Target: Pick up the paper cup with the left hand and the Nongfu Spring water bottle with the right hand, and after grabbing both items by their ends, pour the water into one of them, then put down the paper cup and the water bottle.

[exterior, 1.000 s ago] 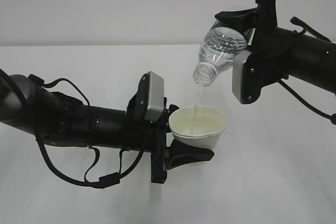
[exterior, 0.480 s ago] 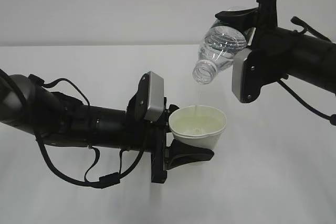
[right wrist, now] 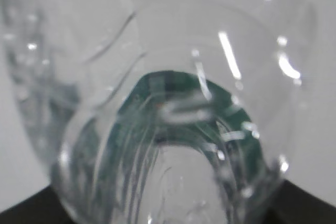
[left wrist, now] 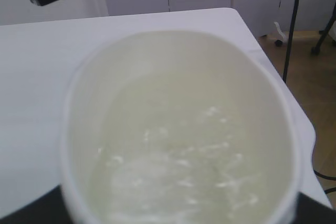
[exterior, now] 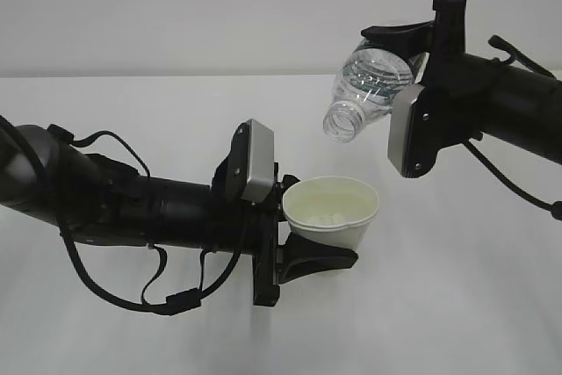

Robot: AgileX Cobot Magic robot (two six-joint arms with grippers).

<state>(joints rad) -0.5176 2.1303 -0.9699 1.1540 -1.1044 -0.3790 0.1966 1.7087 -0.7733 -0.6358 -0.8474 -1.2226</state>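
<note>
bench [exterior: 492,305]: white, both arms held above it.
right hand [exterior: 413,46]: clamped on the bottle [exterior: 369,85] by its base, mouth tipped toward 7 o'clock, no stream visible.
left hand [exterior: 303,239]: clamped around the cup [exterior: 332,212], upright, at 6 o'clock of the mouth.
water [left wrist: 178,171]: pooled in the cup.
step: pour looks finished.
next: right the bottle, set both down.

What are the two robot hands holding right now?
Left hand: closed on the paper cup, which has water in it.
Right hand: closed on the Nongfu Spring water bottle, tipped mouth-down above the cup.
</note>
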